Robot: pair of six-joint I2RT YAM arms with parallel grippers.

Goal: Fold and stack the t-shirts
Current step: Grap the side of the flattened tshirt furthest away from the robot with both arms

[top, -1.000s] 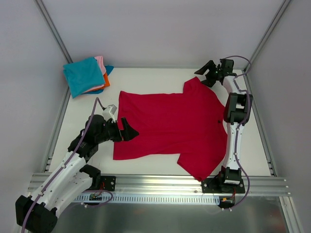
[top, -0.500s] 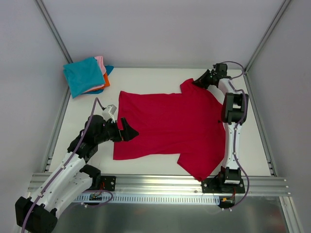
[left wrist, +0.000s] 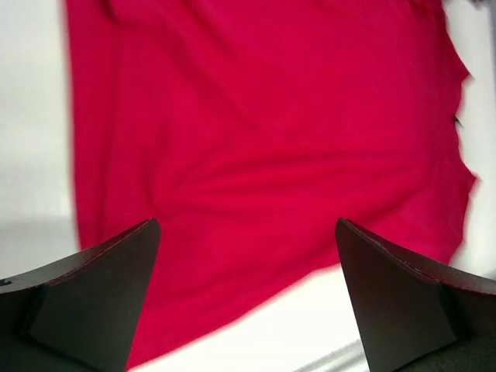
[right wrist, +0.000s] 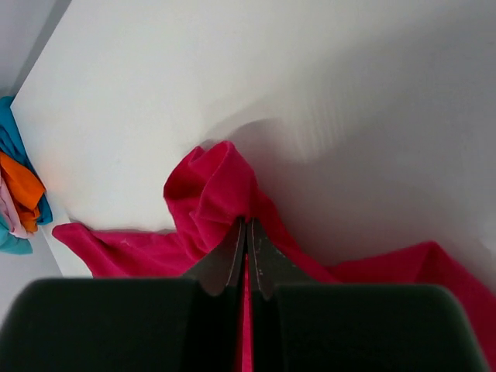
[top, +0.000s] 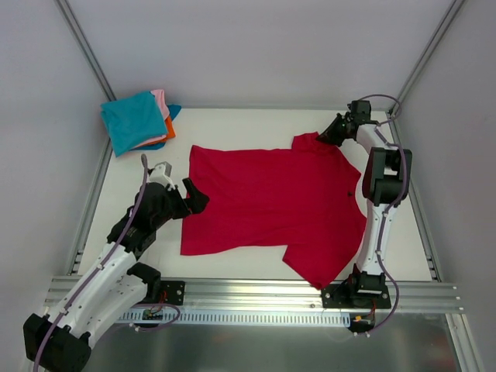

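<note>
A large red t-shirt (top: 271, 201) lies spread flat across the middle of the white desk (top: 232, 124), while a folded stack of t-shirts (top: 138, 120), teal on top with pink, orange and blue edges showing, sits in the corner at 10 o'clock. The right pincer (top: 325, 136), at 1 o'clock, is clamped tight on a bunched fold of the red shirt's far sleeve. The left pincer (top: 195, 198) hangs with its jaws spread wide at the shirt's 9 o'clock edge, holding nothing.
</note>
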